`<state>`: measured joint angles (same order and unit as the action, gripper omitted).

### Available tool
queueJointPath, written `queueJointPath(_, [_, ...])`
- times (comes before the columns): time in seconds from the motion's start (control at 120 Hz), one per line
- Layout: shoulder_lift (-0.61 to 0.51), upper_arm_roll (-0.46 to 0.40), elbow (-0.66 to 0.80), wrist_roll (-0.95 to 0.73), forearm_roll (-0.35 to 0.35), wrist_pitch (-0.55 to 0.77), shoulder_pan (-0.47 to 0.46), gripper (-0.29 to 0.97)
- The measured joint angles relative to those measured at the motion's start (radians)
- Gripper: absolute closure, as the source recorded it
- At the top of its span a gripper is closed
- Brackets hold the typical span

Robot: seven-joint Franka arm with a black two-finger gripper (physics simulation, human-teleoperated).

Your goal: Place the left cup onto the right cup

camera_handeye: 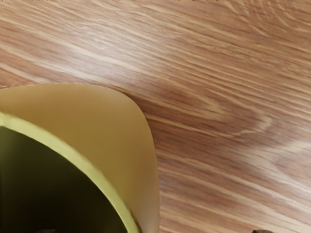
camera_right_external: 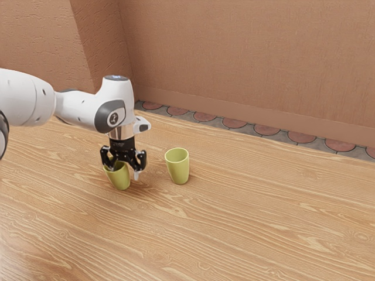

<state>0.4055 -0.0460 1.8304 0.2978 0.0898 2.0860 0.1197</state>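
The left cup [camera_right_external: 119,176] is an olive-green beaker that leans slightly on the wooden table [camera_right_external: 246,222]. My gripper [camera_right_external: 122,167] hangs straight over it, its black fingers [camera_right_external: 137,166] straddling the rim from both sides but not shut on it. The right cup [camera_right_external: 177,165], of the same green, stands upright a short way toward the exterior view's right, apart from the gripper. In the wrist view the left cup's rim and dark inside [camera_handeye: 73,165] loom close under my hand, with bare wood beside it.
A brown wall [camera_right_external: 246,52] rises behind the table, and a strip of grey and red paving [camera_right_external: 234,123] runs along its foot. Wood grain stretches open in front of and to the exterior view's right of the cups.
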Motion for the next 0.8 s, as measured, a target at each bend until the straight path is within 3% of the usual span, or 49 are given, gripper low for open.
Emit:
queueJointPath(0.133, [0.000, 0.000, 0.000, 0.001, 0.000, 0.005, 0.000, 0.52])
queueJointPath(0.275, [0.000, 0.000, 0.000, 0.003, 0.001, 0.007, 0.001, 0.68])
queueJointPath(0.8, [-0.069, 0.012, -0.020, 0.006, 0.040, -0.024, 0.003, 0.77])
